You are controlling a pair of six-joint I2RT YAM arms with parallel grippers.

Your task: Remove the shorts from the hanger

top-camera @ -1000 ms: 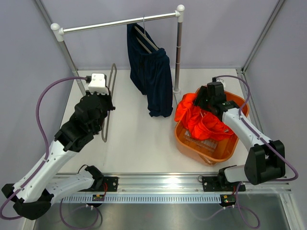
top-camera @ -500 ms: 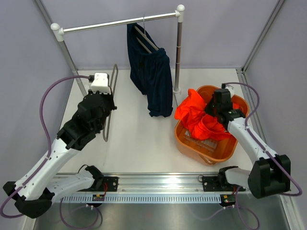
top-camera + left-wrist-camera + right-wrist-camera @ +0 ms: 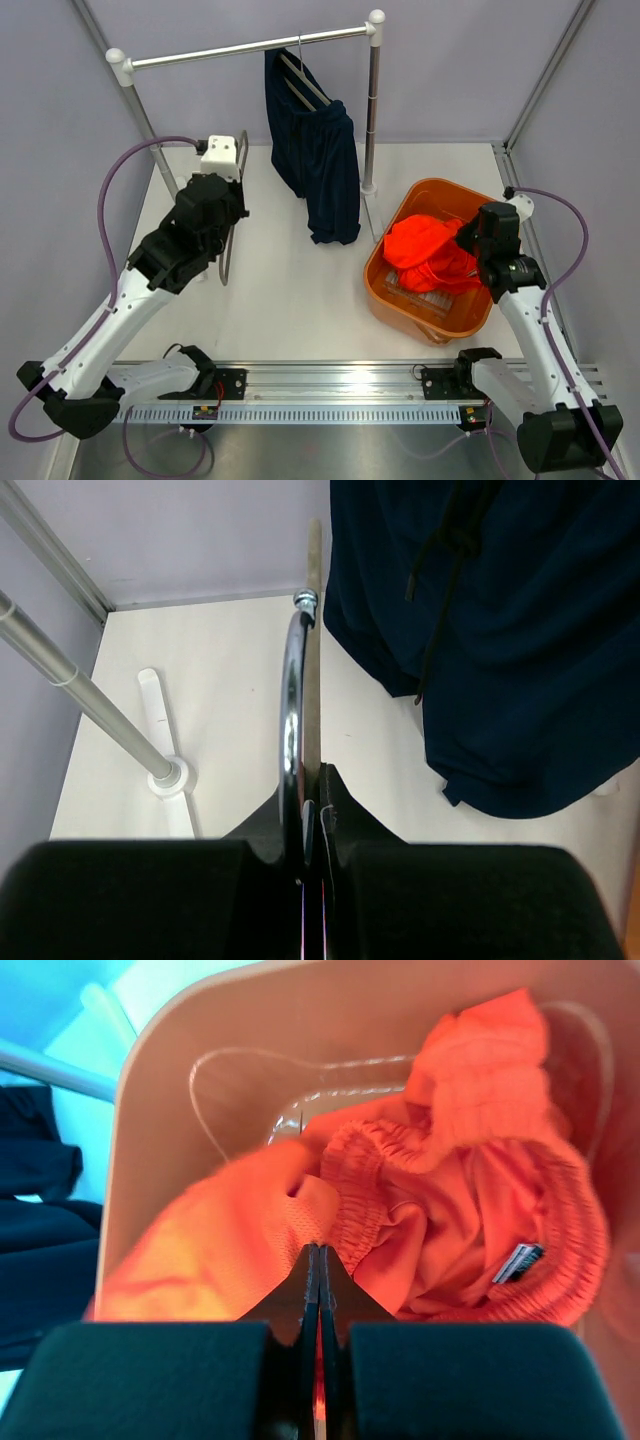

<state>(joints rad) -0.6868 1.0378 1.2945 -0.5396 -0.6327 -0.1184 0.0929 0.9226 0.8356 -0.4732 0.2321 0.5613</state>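
Note:
The orange shorts (image 3: 425,245) (image 3: 440,1190) lie bunched inside the orange basket (image 3: 440,184). My right gripper (image 3: 468,238) (image 3: 320,1250) hangs just above them at the basket's right side, shut, with no cloth between its tips. An empty hanger (image 3: 234,190) with a metal hook (image 3: 291,680) and a wooden bar (image 3: 312,600) is held over the table's left side. My left gripper (image 3: 226,208) (image 3: 315,780) is shut on it.
Navy shorts (image 3: 320,160) (image 3: 520,630) hang from a second hanger on the rail (image 3: 240,48) at the back. The rack's right post (image 3: 373,110) stands next to the basket; its left post (image 3: 60,670) and foot (image 3: 165,775) are beside my left gripper.
My right gripper shut and drew back to the right. The orange shorts dropped from the basket's left rim down into it. My left arm carried the hanger slightly back and right.

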